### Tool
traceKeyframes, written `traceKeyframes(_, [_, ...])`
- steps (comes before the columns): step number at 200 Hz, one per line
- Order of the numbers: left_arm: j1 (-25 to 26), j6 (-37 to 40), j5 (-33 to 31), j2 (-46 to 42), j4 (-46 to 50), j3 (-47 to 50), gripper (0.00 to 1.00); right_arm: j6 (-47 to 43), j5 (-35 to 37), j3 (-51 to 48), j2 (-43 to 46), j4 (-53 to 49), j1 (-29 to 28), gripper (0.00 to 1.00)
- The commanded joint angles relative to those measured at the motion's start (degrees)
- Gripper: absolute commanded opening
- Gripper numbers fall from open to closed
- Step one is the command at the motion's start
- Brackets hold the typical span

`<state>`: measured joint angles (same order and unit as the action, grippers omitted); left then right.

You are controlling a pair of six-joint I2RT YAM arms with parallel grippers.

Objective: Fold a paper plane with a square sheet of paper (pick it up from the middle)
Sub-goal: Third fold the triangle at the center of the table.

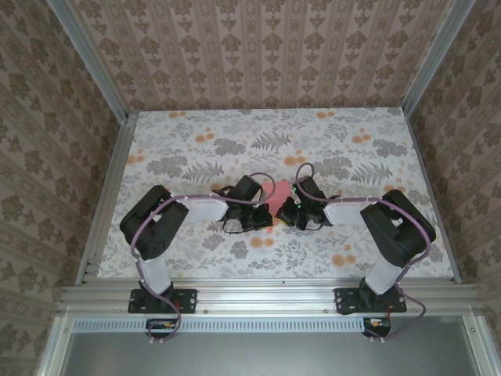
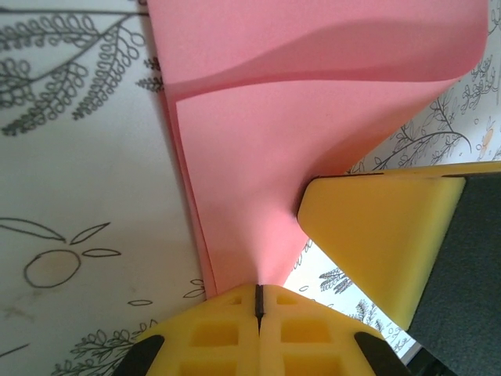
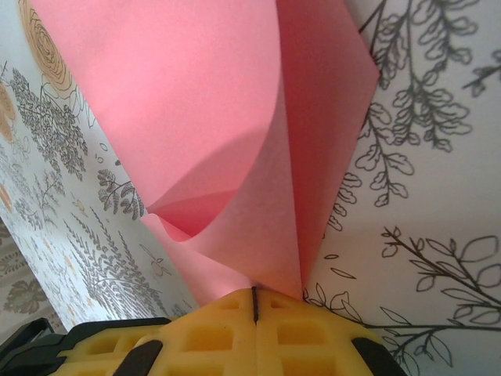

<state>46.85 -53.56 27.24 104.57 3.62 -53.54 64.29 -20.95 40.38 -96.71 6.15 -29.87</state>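
The pink sheet of paper lies at the middle of the table between my two grippers, folded into layers with loose, bowed flaps. In the left wrist view the paper runs up from my left gripper, whose yellow jaws are shut on its narrow end. A yellow finger of the right gripper presses in from the right. In the right wrist view the paper curls open above my right gripper, which is shut on its lower tip. From above, the left gripper and the right gripper almost touch.
The tabletop carries a grey leaf and orange flower print. Patterned walls and metal rails close it in on three sides. Both arms fold inward from their bases at the near edge.
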Motion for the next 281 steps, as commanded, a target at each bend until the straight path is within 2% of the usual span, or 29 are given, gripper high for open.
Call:
traceKeyframes(1, [0.43,3.09,-1.60,1.66,6.93,-0.93,0.02,-3.06,2.90,-0.88,0.62,-4.30,0.69,0.04])
traceKeyframes(47, [0.28,5.21,-2.72,2.89,9.58,-1.62,0.02,-6.92,3.86,1.09,-0.59,-6.07,1.14,0.04])
traceKeyframes(103, [0.16,6.45,-3.08,3.60,11.05,-1.29,0.02,-10.08,6.71,1.88,-2.06,-7.62,6.30,0.04])
traceKeyframes(155, [0.15,6.71,-3.15,3.80,11.49,-1.56,0.01,-15.66,1.21,5.67,1.21,-8.33,8.07,0.06])
traceKeyframes(210, [0.09,5.93,-3.85,3.88,11.15,-1.19,0.01,-17.41,-2.25,1.51,8.45,-7.57,6.38,0.12])
traceKeyframes(281, [0.08,5.75,-4.39,3.53,11.65,-0.79,0.01,-17.51,-2.87,5.92,-0.16,-9.65,4.96,0.11])
